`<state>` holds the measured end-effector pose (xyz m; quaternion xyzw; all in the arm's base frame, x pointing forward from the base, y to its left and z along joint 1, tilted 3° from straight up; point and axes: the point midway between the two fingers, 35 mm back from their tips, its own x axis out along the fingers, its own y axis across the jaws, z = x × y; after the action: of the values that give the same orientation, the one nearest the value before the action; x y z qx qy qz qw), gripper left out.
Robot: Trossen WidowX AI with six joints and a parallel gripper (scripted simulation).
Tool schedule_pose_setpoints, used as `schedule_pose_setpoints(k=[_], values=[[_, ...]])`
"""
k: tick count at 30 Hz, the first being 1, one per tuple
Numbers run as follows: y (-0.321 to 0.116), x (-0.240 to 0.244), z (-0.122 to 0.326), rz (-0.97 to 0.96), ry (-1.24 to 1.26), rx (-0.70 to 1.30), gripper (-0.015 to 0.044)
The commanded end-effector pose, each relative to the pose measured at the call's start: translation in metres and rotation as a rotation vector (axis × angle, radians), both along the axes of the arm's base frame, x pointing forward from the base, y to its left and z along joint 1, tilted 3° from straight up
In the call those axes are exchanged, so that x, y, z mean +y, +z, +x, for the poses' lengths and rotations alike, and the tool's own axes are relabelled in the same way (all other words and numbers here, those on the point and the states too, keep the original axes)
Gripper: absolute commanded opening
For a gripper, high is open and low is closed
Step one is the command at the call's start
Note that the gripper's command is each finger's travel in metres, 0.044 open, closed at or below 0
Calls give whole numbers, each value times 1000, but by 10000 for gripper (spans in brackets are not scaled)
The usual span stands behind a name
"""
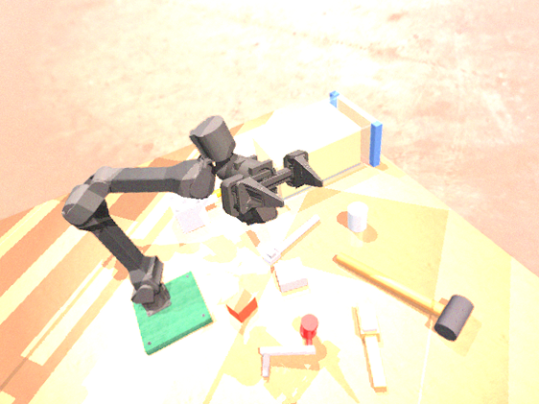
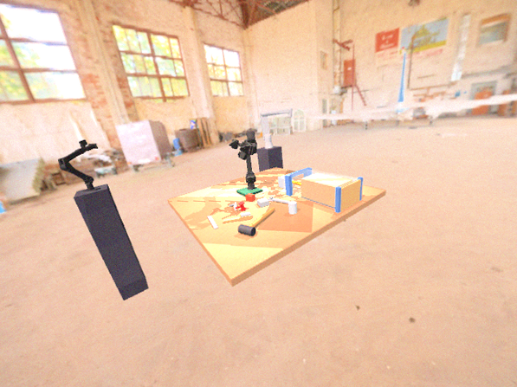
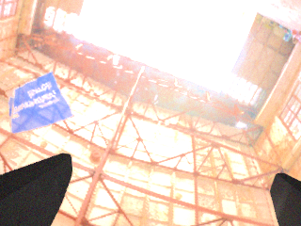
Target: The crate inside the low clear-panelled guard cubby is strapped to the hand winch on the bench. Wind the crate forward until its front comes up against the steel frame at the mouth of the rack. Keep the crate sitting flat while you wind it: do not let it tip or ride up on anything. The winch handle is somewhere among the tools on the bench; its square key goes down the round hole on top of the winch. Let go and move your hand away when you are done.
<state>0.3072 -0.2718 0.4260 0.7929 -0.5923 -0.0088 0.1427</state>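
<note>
Holding nothing in my wide-open gripper, I judge that fetching the handle and winding the crate remain.

Matt black rubbery mallet head

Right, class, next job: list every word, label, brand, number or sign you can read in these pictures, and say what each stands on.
None can be read for certain.
Blue hanging banner: pale lettering, too blurred to read.
Red rectangular wall sign: pale marks, too small to read.
Blue-and-yellow wall poster: no legible wording.
</note>
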Motion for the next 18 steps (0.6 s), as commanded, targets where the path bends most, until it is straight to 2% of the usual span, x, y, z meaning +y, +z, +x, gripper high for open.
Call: schedule_pose_setpoints(k=[1,9,18], values=[[-64,-34,26,144,64,266,440],[-155,-65,28,403,149,551,440],[-261,-72,-6,828,253,788,440]])
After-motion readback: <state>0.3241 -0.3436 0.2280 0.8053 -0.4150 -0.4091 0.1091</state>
